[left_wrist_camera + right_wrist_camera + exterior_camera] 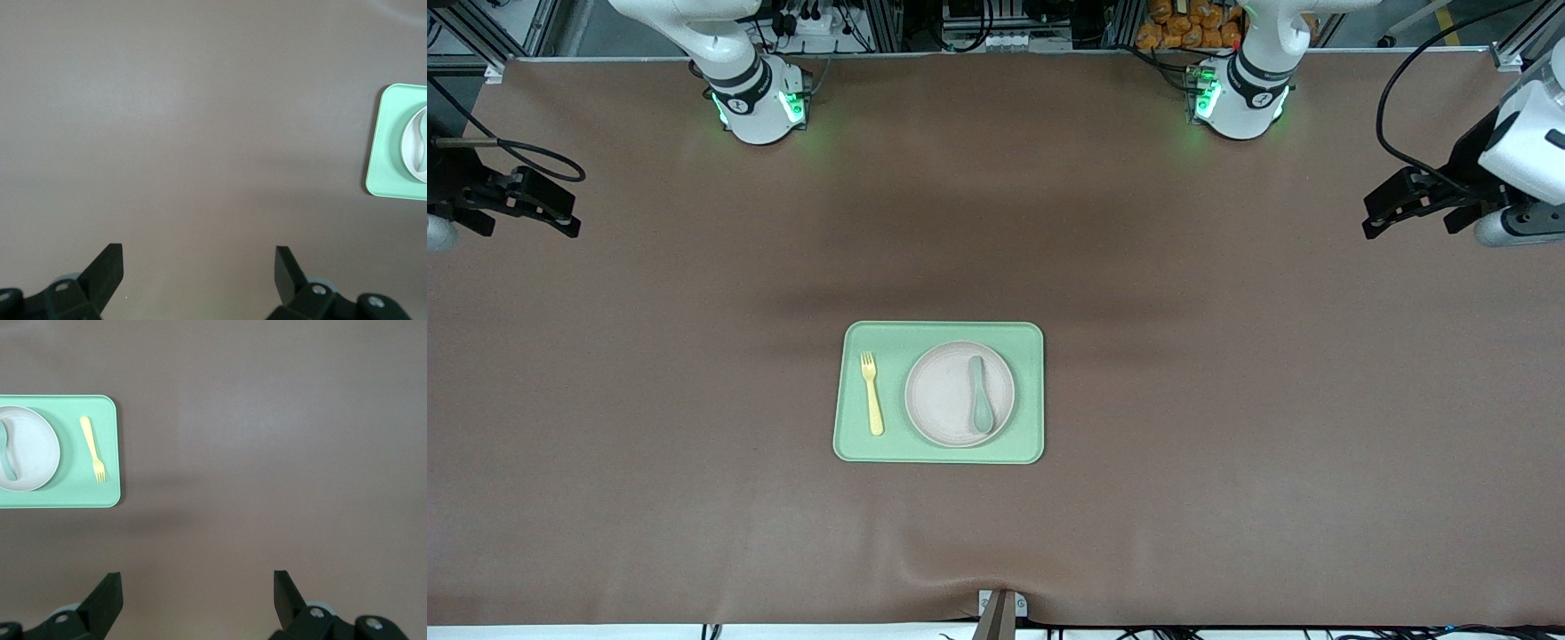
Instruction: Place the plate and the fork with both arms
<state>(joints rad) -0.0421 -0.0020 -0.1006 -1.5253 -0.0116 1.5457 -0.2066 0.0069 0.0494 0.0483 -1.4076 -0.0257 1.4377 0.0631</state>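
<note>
The pale plate (943,396) sits on a light-green tray (889,338) at the table's middle. The yellow fork (871,393) lies on the tray beside the plate, toward the right arm's end, tines pointing toward the robots' bases. My left gripper (1409,213) hangs open and empty over bare table at the left arm's end; its wrist view (199,257) shows the tray's edge (387,147) and part of the plate (415,133). My right gripper (529,222) hangs open and empty at the right arm's end; its wrist view (197,583) shows the plate (33,450) and the fork (92,448).
A grey-green spoon (980,391) lies on the plate. A brown cloth (1227,400) covers the table, with a ripple by a metal bracket (1000,609) at the edge nearest the front camera. The arm bases (760,102) stand along the edge farthest from it.
</note>
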